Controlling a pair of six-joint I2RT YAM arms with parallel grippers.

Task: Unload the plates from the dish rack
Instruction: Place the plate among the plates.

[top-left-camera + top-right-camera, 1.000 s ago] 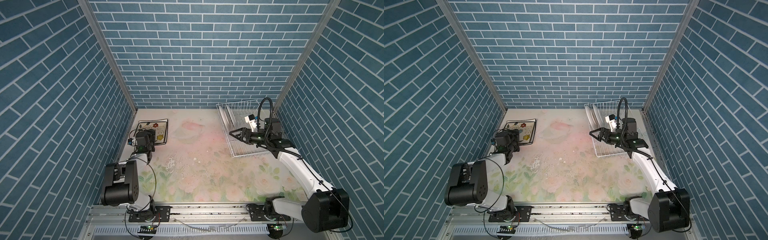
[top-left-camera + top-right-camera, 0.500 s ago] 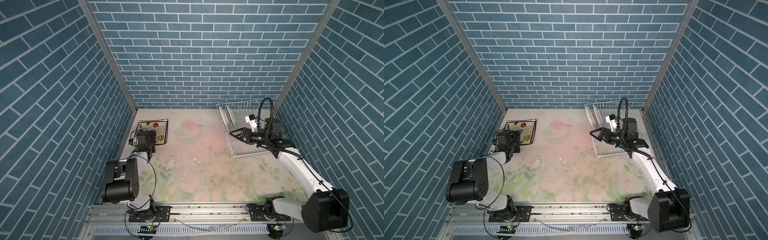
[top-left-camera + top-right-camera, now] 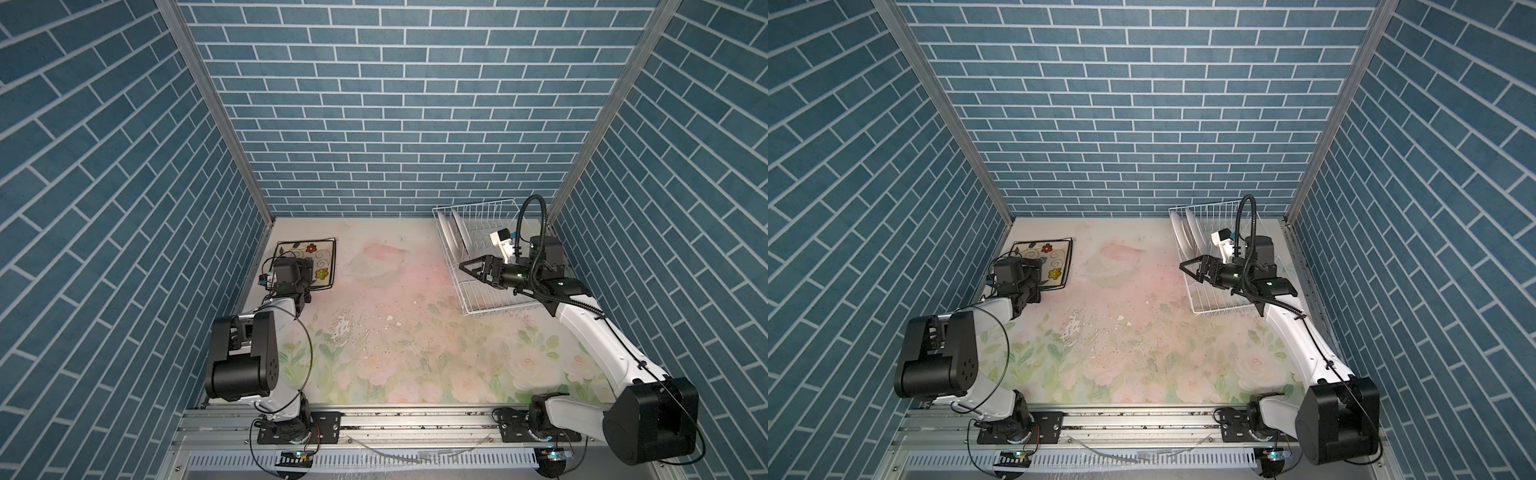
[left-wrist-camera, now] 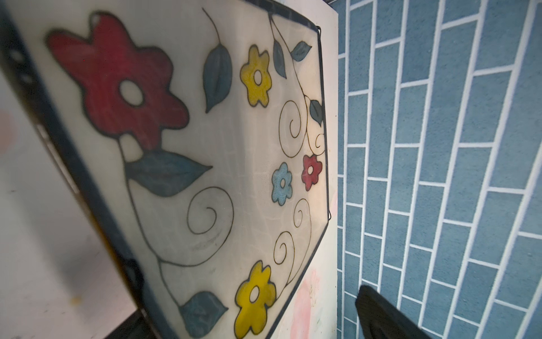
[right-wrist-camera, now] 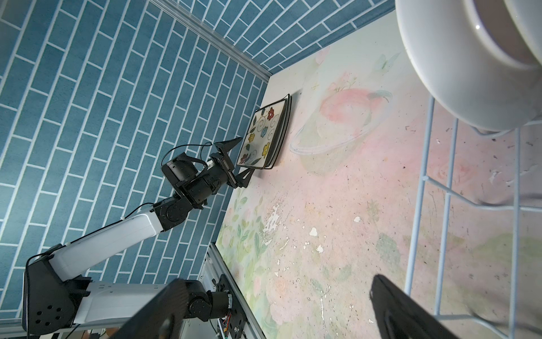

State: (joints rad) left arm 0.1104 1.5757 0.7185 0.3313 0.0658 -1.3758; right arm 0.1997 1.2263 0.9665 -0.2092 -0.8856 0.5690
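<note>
Left gripper (image 5: pixel 245 155) splayed wide, flowered plate (image 5: pixel 261 135) (flat on table (image 3: pixel 395 332)) edging between its fingertips, right gripper (image 3: pixel 467 268) equally wide, white plates (image 3: pixel 451 232) upright in dish rack (image 3: pixel 478 205) beyond its fingertips

A square cream plate (image 3: pixel 320 257) with a thin black rim and red, yellow and blue flowers lies flat and face up at the far left of the surface (image 3: pixel 395 332), close to the left wall. The right wrist view shows a second dark rim (image 5: pixel 289 117) just under it. The white wire dish rack (image 3: pixel 478 291) sits in the far right corner. Two round white plates (image 3: pixel 451 235) stand on edge at its left end, side by side and leaning.
</note>
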